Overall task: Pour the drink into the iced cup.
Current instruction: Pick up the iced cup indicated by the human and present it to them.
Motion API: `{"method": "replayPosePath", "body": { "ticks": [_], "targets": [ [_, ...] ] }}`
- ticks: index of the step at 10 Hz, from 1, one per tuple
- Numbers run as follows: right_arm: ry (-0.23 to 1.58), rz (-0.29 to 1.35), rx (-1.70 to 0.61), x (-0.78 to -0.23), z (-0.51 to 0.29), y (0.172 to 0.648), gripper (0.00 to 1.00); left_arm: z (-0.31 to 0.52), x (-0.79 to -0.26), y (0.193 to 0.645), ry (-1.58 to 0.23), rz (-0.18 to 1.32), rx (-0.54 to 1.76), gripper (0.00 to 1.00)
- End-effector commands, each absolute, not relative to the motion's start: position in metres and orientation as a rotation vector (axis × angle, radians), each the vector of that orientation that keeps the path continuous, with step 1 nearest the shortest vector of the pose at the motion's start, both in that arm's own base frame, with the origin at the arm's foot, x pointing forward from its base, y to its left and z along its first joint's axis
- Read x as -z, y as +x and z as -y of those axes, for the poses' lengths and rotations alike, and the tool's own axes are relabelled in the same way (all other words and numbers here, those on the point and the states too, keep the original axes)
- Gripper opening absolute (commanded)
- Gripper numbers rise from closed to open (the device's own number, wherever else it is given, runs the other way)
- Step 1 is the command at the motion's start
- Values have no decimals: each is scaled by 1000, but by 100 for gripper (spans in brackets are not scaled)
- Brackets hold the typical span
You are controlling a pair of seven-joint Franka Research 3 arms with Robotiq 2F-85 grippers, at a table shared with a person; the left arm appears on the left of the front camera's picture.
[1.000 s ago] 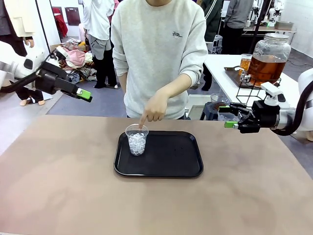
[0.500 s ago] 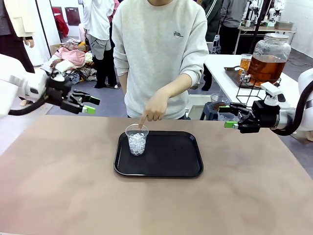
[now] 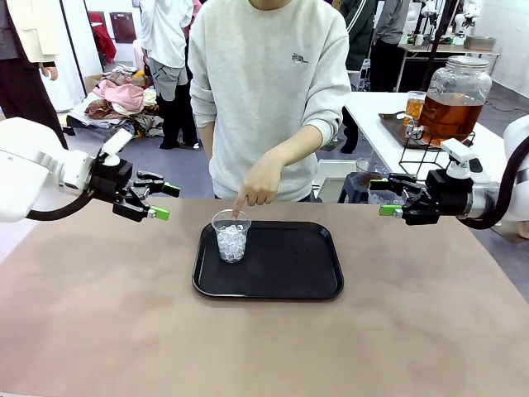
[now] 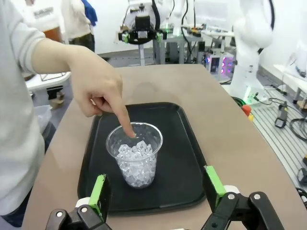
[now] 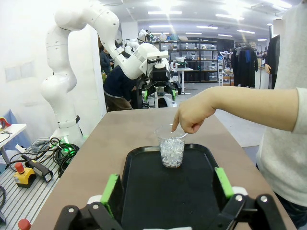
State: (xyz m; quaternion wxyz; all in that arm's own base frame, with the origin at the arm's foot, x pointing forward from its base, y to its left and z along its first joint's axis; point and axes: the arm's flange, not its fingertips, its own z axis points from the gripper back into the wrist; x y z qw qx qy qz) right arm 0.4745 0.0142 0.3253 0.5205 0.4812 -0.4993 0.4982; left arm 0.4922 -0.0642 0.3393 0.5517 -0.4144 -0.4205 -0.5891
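pouring: not begun | iced cup stood mid-frame without liquid | drink upper right, unpoured | left hand, right hand were released, empty

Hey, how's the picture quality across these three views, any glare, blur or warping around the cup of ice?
Front view: even room light, cup and tray sharp, only soft shadows on the table. Left wrist view: cup crisp, the right arm nearly lost against the bright background, table edges splayed by the wide lens. Right wrist view: ceiling lights glare up top, cup clear.
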Motion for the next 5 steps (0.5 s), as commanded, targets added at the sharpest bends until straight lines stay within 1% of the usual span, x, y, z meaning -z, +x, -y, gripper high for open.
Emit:
{"method": "replayPosePath", "body": {
  "ticks": [1,4,5],
  "targets": [
    [1155,1194,-1195,-328,-15,476,100,63,-344,492,-972,990,1403,100],
    [1155,1194,-1195,-328,-15,476,100,64,-341,493,-976,995,1397,100],
    [1155,1194,-1195,-328,-15,476,100,63,-336,497,-958,1034,1390,100]
  ]
}}
